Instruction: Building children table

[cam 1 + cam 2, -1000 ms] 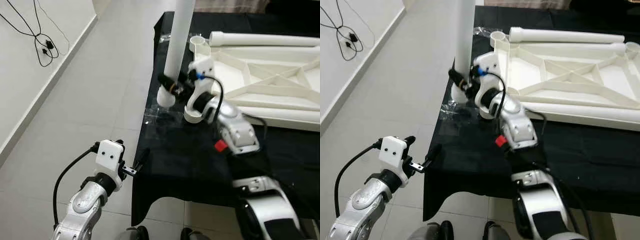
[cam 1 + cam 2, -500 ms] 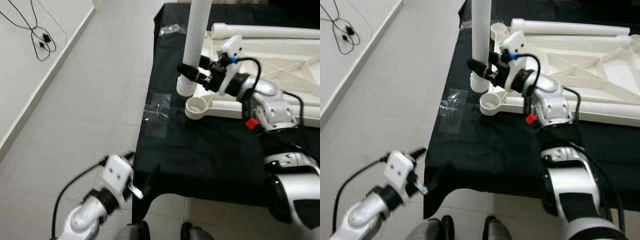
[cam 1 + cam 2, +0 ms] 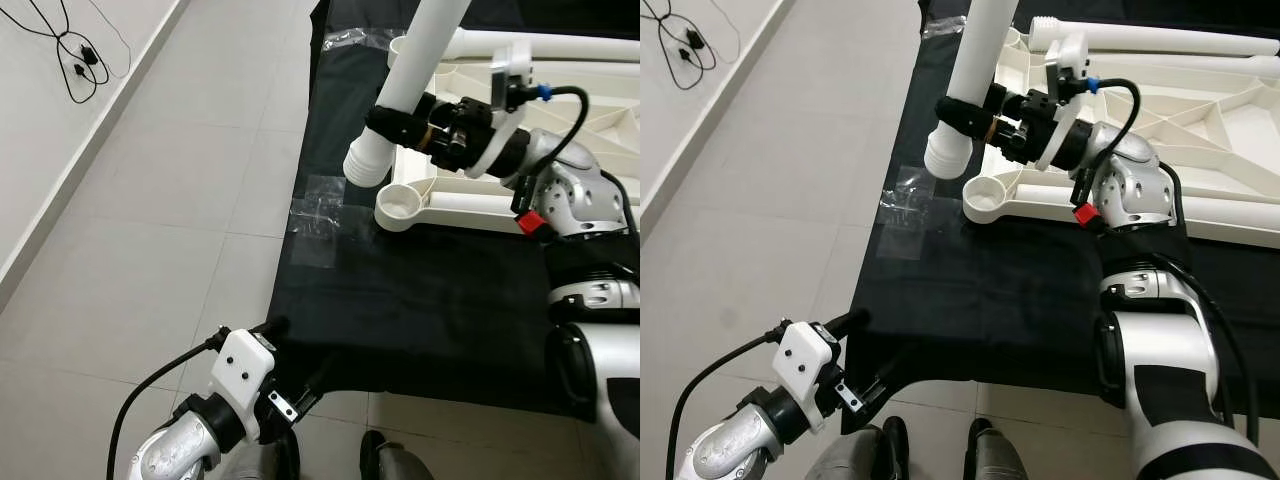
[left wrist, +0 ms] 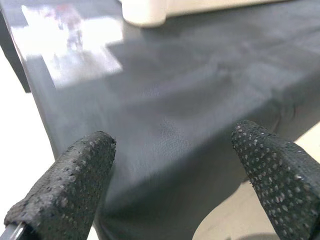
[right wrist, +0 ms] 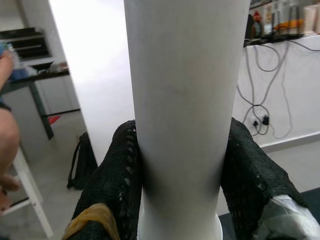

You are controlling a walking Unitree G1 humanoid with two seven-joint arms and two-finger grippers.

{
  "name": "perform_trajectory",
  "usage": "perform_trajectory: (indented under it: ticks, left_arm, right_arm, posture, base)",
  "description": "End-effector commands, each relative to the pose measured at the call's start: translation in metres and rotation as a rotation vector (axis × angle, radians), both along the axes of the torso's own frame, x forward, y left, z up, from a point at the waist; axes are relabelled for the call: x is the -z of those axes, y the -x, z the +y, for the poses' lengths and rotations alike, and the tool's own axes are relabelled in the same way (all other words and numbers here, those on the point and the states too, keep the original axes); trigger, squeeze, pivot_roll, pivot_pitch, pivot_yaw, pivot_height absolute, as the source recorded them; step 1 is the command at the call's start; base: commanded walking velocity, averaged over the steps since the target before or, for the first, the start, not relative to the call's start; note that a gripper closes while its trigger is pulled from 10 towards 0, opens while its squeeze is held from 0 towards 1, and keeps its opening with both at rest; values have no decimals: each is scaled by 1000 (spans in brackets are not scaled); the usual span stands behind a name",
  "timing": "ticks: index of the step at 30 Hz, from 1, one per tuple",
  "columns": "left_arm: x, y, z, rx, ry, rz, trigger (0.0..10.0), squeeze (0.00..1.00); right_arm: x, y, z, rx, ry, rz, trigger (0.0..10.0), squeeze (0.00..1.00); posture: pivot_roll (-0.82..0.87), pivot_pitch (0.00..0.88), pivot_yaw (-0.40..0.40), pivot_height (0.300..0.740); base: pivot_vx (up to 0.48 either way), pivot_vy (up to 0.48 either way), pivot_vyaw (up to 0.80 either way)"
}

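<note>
My right gripper (image 3: 398,127) is shut on a white table leg (image 3: 412,78), a long tube held tilted above the black cloth. The tube's lower end (image 3: 363,168) hangs just left of and above the round corner socket (image 3: 403,205) of the white upside-down table top (image 3: 560,110). The right wrist view has the tube (image 5: 186,100) clamped between both black fingers (image 5: 115,185). Another white leg (image 3: 1150,40) lies along the far edge of the table top. My left gripper (image 3: 290,380) is open, low at the near left corner of the cloth, fingers (image 4: 65,190) spread with nothing between them.
The black cloth (image 3: 420,290) covers a low platform on the tiled floor (image 3: 170,200). A clear plastic wrapper (image 3: 318,212) lies at the cloth's left edge. Black cables (image 3: 75,50) run along the white wall at far left. My feet (image 3: 940,450) stand at the front edge.
The leg has tipped from upright to a slant, its lower end now higher and nearer the corner socket. My left arm shifted right along the cloth's front edge. The camera moved too.
</note>
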State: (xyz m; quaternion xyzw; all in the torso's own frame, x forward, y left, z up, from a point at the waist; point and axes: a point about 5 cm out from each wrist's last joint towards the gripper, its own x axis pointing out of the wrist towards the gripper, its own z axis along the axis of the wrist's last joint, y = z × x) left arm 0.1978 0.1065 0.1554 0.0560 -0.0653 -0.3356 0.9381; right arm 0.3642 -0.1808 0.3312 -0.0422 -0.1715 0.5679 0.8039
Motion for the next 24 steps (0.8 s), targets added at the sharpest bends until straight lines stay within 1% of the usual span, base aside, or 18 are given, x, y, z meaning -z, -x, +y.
perform_trajectory:
  ticks: [1, 3, 5, 6, 8, 9, 11, 12, 13, 14, 15, 18, 24]
  left_arm:
    - [-1, 4, 1, 16, -13, -8, 10000, 0]
    - [-4, 3, 2, 22, -23, -24, 10000, 0]
    - [-10, 3, 3, 36, -23, -40, 10000, 0]
    - [-10, 3, 3, 36, -23, -40, 10000, 0]
    - [-14, 3, 2, 54, -27, -53, 10000, 0]
    - [-14, 3, 2, 54, -27, -53, 10000, 0]
    - [-16, 5, 1, 65, -33, -60, 10000, 0]
    - [-16, 5, 1, 65, -33, -60, 10000, 0]
    - [-17, 5, 0, 66, -28, -59, 10000, 0]
    - [-16, 6, -1, 65, -25, -53, 10000, 0]
    - [-16, 6, -1, 65, -25, -53, 10000, 0]
    - [-15, 6, -2, 63, -22, -44, 10000, 0]
    - [-18, 5, -2, 65, -20, -47, 10000, 0]
  right_arm:
    - [-1, 2, -1, -22, 32, -28, 10000, 0]
    - [-1, 2, -2, -18, 51, -31, 10000, 0]
    - [-2, -2, -6, 15, 107, -47, 10000, 0]
    - [-2, -2, -6, 15, 107, -47, 10000, 0]
    - [-3, -5, -8, 49, 159, -58, 10000, 0]
    - [-3, -5, -8, 49, 159, -58, 10000, 0]
    - [-2, -7, -11, 76, 200, -60, 10000, 0]
    - [-2, -7, -11, 76, 200, -60, 10000, 0]
    - [-1, -7, -15, 87, 220, -57, 10000, 0]
    - [-1, -5, -20, 88, 223, -49, 10000, 0]
    - [-1, -5, -20, 88, 223, -49, 10000, 0]
    - [-1, -1, -30, 74, 218, -40, 10000, 0]
    - [4, 2, -33, 40, 219, -26, 10000, 0]
  posture:
    - [102, 333, 14, 740]
    - [102, 333, 14, 740]
    - [107, 338, 26, 740]
    - [107, 338, 26, 740]
    - [106, 343, 29, 740]
    - [106, 343, 29, 740]
    - [106, 352, 30, 740]
    - [106, 352, 30, 740]
    - [108, 359, 29, 740]
    - [108, 365, 30, 740]
    - [108, 365, 30, 740]
    - [107, 366, 30, 740]
    - [107, 375, 37, 740]
  base:
    - [0, 0, 0]
    - [0, 0, 0]
    - [0, 0, 0]
    - [0, 0, 0]
    - [0, 0, 0]
    - [0, 0, 0]
    - [0, 0, 0]
    - [0, 0, 0]
    - [0, 0, 0]
    - [0, 0, 0]
    - [0, 0, 0]
    - [0, 0, 0]
    - [0, 0, 0]
